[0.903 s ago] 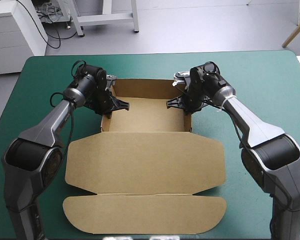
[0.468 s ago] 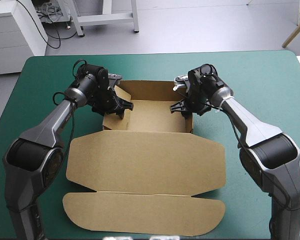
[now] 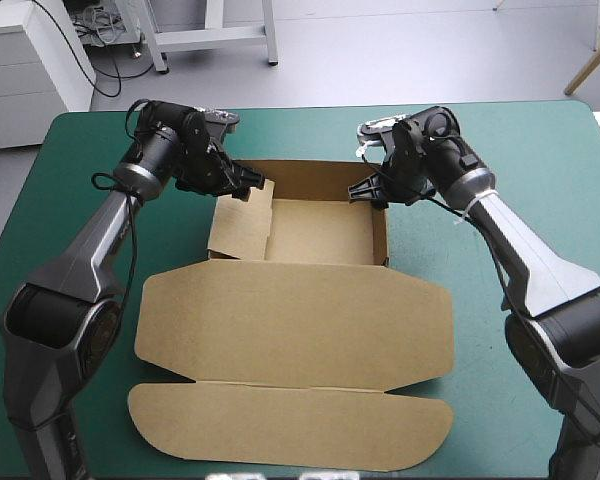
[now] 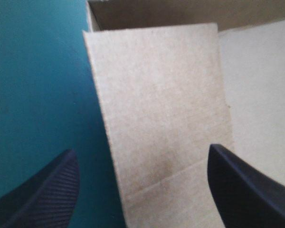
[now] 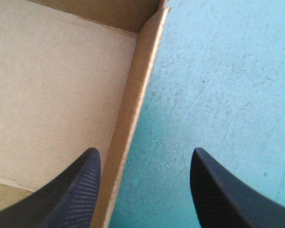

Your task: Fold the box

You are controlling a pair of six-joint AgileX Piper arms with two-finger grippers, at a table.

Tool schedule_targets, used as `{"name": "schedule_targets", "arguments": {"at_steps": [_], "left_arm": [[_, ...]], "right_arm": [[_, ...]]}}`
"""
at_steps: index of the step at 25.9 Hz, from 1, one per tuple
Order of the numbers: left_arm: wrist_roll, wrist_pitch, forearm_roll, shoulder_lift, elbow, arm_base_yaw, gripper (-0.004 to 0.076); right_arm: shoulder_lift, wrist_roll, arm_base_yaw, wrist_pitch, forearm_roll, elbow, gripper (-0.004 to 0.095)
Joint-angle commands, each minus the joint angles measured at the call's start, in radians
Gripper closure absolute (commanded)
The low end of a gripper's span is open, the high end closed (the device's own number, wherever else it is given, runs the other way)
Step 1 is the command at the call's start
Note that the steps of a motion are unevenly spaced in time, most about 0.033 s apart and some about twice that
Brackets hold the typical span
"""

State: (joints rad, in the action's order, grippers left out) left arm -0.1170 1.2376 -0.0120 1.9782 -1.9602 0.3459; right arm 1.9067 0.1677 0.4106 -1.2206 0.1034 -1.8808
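box (image 3: 300,310) is sitting mid-table on the teal-green cover (image 3: 520,150). Tray half is facing the far edge; lid (image 3: 295,320) is lying flat toward the near edge, with its front flap (image 3: 290,425) lying flat beyond it, nearest the near edge.

left gripper (image 3: 250,188) is hovering at the tray's far-left corner, fingers spread wide, gripping nothing. In the left wrist view the left gripper (image 4: 140,156) is straddling the left side panel (image 4: 156,118): one finger is hanging over bare cover outside the box, the other over the tray floor (image 4: 261,95). That panel (image 3: 242,225) is leaning inward over the floor instead of standing up, so it's blocking part of the tray's left side.

right gripper (image 3: 368,192) is sitting at the far end of the right wall (image 3: 383,225), only partly open and empty. In the right wrist view the right gripper (image 5: 145,156) is showing the right wall (image 5: 133,109) standing upright, running between the fingers and closer to the box-side one; the other finger is hanging over cover.

back wall (image 3: 310,178) is standing upright between the two grippers.
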Motion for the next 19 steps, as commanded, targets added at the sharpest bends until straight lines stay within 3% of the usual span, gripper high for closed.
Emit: {"name": "schedule_targets", "arguments": {"at_steps": [1,4,7,10,11,12,15,19], "left_arm": [[-0.001,0.055,0.0,-0.091,-0.086,0.003,0.0189],[-0.001,0.055,0.002,-0.116,-0.133,0.003,0.0204],[0.009,0.055,0.004,-0.152,-0.156,0.003,0.0295],[0.081,0.057,0.037,-0.199,-0.158,0.003,0.0464],[0.117,0.057,0.077,-0.233,-0.151,0.003,0.0632],[0.117,0.057,0.094,-0.246,-0.145,0.003,0.0703],[0.117,0.057,0.125,-0.293,-0.11,0.003,0.073],[0.139,0.057,0.138,-0.416,0.102,0.003,0.0734]], "right_arm": [[-0.104,-0.008,-0.003,0.016,0.019,-0.054,0.0382],[-0.134,-0.008,-0.003,0.016,0.019,-0.057,0.0382],[-0.145,-0.008,-0.003,0.016,0.016,-0.057,0.0382],[-0.145,0.002,-0.003,0.016,-0.011,-0.053,0.0382],[-0.137,0.014,-0.003,0.016,-0.025,-0.053,0.0382],[-0.132,0.014,-0.003,0.016,-0.03,-0.053,0.0382],[-0.112,0.014,-0.003,0.016,-0.03,-0.053,0.0382],[-0.05,0.014,-0.003,0.016,-0.03,-0.053,0.0382]]}}
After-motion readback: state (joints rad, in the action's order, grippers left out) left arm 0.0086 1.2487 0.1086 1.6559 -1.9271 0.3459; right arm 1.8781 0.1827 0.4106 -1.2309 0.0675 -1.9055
